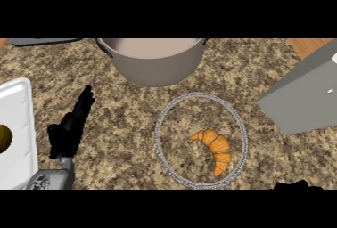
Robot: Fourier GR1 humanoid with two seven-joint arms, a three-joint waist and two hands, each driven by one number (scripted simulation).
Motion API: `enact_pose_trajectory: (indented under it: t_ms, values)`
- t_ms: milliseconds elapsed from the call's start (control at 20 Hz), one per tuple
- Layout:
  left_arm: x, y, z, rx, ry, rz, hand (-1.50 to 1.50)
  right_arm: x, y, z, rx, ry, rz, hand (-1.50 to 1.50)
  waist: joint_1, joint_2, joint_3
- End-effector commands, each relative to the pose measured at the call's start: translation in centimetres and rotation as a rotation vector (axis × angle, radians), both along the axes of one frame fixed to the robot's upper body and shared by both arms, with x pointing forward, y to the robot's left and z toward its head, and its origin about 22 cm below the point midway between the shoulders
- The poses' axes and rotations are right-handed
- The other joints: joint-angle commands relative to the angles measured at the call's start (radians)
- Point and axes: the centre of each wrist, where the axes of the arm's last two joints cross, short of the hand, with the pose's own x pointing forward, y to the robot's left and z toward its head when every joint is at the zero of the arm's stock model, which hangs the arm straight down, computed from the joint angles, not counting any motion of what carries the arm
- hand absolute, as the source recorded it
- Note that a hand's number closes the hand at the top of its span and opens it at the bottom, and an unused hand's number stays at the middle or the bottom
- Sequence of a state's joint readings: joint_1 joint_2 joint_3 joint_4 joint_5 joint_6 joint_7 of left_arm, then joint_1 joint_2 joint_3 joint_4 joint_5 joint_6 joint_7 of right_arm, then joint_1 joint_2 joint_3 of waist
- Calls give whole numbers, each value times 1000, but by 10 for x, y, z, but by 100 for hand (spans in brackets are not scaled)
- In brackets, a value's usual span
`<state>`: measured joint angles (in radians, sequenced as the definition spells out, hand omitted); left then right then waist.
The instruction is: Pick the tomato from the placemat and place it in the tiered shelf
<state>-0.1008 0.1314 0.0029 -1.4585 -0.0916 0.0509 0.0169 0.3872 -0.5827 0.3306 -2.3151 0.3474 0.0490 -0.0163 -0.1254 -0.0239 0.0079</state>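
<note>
The left hand (69,129) is resting at lower left, fingers straight and together, empty, while a croissant (216,149), not a tomato, is lying on the centre placemat (157,136), so nothing is yet picked.

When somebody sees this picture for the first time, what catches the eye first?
The orange croissant stands out, lying right of centre inside a round placemat with a beaded rim. Above it, at the top edge, stands a big grey pot. At the left, the left hand stretches its fingers straight.

R hand (299,185) mostly off-frame btm
</note>
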Motion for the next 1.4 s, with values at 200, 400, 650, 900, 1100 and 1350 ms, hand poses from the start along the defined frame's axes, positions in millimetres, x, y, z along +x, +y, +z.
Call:
enact_pose_trajectory:
  t_ms: [200, 400, 650, 900, 1100, 1350]
  values:
    - [-5, 2, 0, -1, -3, 2, 0, -17, -64, 43, 76, -173, -158, 150, 3, 4, -2]
    - [-4, 2, 6, 3, -23, -10, 0, -25, -95, 57, 131, -250, -238, 150, 14, 1, -4]
    - [-4, -3, 1, 13, -4, -54, 0, -31, -153, 86, 181, -351, -378, 150, 43, 10, -8]
    - [5, 5, 13, 15, -23, -70, 0, -52, -218, 130, 196, -391, -430, 150, 74, 13, -9]
    - [4, -24, 17, -8, -30, -95, 0, -74, -262, 154, 230, -394, -476, 150, 101, 18, -8]
    - [7, -27, 11, 13, -29, -121, 0, -57, -271, 209, 220, -428, -553, 150, 118, 23, -9]
